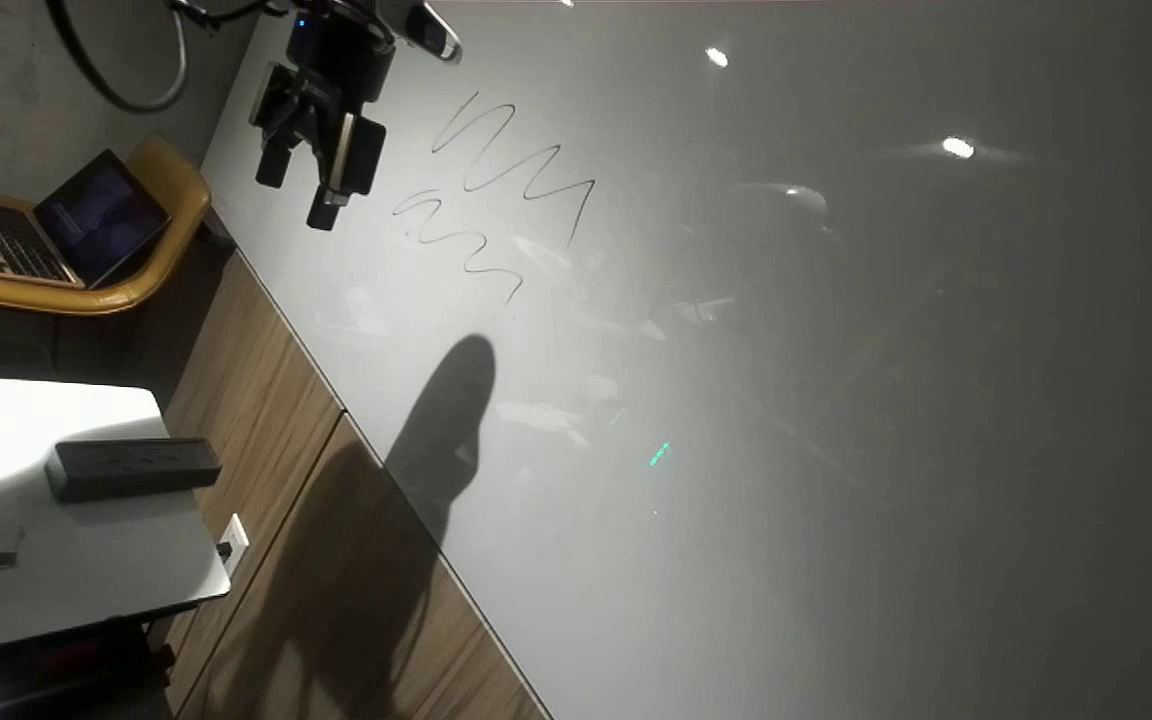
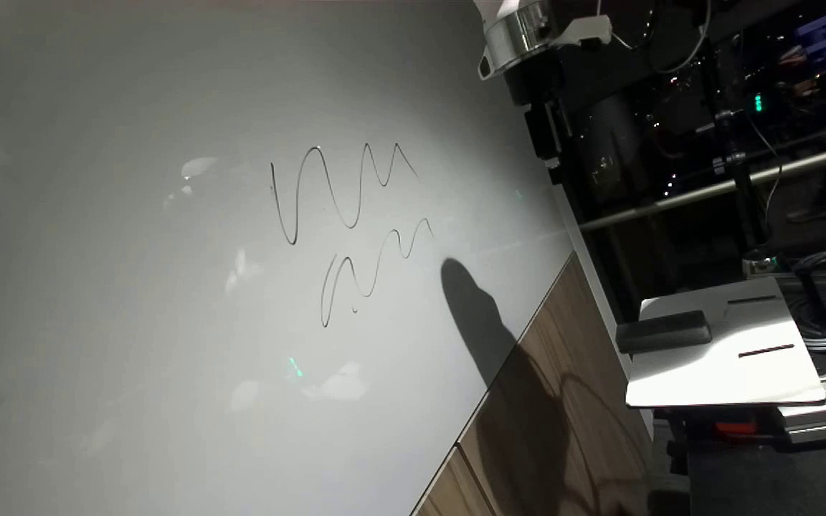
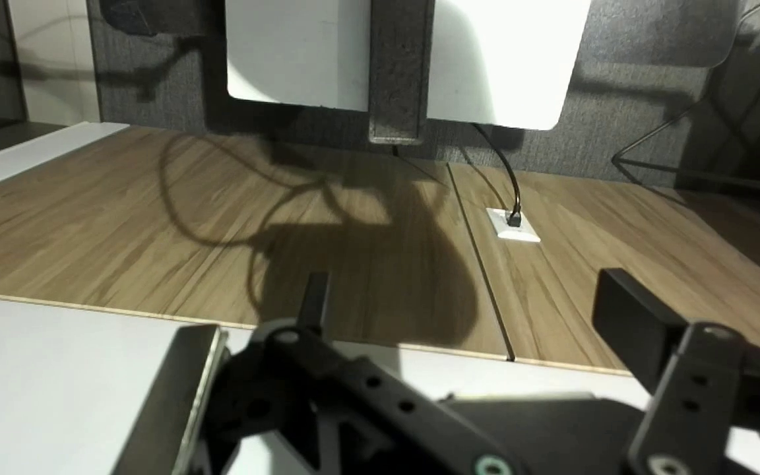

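Note:
My gripper is open with nothing between its fingers. In the wrist view the two black fingertips stand wide apart in front of the wooden panel. A glossy white board lies close by the gripper and also shows in an exterior view. Two thin dark wavy lines are drawn on it, a larger one and a smaller one. A long dark grey block, like a board eraser, lies on a white plate, apart from the gripper. The block also shows in the wrist view.
A wooden panel borders the board, carrying the arm's shadow. A white wall socket has a black cable plugged in. A laptop sits on a yellow chair. A metal rail and cables stand beside the arm.

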{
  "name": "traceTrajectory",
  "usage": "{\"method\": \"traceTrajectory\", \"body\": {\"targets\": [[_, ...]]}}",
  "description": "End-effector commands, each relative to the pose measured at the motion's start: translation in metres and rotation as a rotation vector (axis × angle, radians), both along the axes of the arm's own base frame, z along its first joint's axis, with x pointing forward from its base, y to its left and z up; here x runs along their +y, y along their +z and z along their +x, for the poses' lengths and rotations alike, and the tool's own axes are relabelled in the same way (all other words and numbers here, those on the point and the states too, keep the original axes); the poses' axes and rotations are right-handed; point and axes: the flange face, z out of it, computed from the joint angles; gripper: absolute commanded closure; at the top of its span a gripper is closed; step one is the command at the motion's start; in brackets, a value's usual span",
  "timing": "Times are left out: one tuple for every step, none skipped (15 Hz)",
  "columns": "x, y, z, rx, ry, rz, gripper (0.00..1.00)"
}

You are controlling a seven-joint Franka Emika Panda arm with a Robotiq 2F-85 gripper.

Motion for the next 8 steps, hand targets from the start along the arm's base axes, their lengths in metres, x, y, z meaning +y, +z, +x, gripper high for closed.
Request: {"method": "traceTrajectory", "body": {"targets": [[0.012, -0.036, -0.022, -0.009, 0.001, 0.003, 0.00], [0.011, -0.048, -0.024, -0.006, -0.007, -0.004, 0.00], [0.007, -0.060, -0.023, -0.002, -0.023, -0.010, 0.00], [0.004, -0.070, -0.024, -0.001, -0.036, -0.012, 0.00], [0.000, -0.082, -0.024, 0.001, -0.047, -0.013, 0.00], [-0.001, -0.086, -0.011, 0.005, -0.056, -0.014, 0.00], [-0.004, -0.097, -0.010, 0.002, -0.064, -0.015, 0.00], [-0.006, -0.107, -0.007, -0.001, -0.074, -0.015, 0.00]]}}
